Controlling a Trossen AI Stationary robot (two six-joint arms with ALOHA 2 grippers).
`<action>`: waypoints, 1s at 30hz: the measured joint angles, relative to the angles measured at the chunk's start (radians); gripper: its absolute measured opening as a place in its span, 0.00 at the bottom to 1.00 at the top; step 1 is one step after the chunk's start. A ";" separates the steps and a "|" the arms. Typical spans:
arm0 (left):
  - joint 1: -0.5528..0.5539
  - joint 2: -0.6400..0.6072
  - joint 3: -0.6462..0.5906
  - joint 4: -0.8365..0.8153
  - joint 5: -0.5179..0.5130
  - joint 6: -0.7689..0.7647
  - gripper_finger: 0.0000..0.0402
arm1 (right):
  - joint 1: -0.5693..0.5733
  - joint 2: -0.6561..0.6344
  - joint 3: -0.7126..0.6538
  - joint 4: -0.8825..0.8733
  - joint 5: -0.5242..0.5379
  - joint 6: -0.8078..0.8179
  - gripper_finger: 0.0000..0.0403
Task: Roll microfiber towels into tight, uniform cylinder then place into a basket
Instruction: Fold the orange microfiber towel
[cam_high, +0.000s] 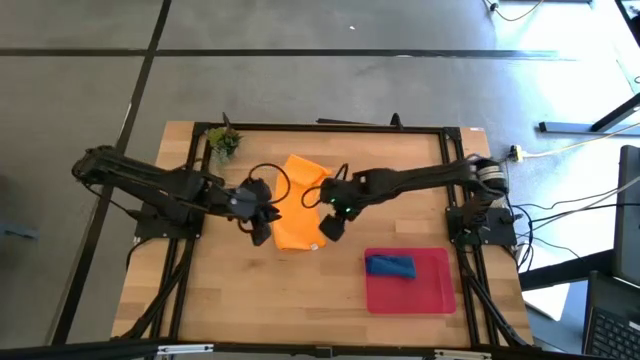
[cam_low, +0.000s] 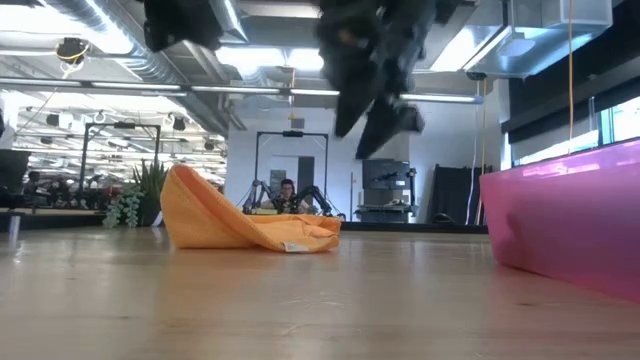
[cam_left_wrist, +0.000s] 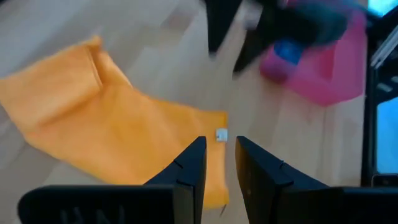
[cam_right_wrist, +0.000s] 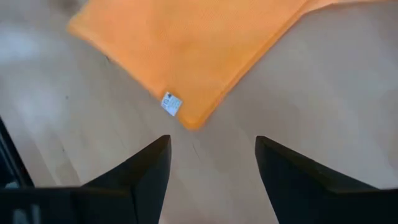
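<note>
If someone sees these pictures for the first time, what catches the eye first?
The orange towel, crumpled and not rolled, lies mid-table between the two grippers, left and right, both open and empty above it. Next is the red tray to the right, with the blue towel already inside.

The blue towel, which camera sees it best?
The high view: the blue towel shows whole, lying rolled in the red tray. The left wrist view catches only a blurry blue patch. The low view shows just the tray's wall; the right wrist view misses it.
</note>
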 joint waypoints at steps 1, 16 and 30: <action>-0.002 -0.015 0.000 0.000 -0.007 0.007 0.19 | 0.001 0.025 0.000 0.026 -0.012 0.013 0.58; -0.009 -0.086 0.000 0.000 -0.019 0.081 0.19 | 0.031 0.240 0.001 0.157 -0.070 0.166 0.58; -0.009 -0.086 0.000 0.000 -0.019 0.083 0.19 | 0.045 0.271 0.002 0.197 0.000 0.052 0.20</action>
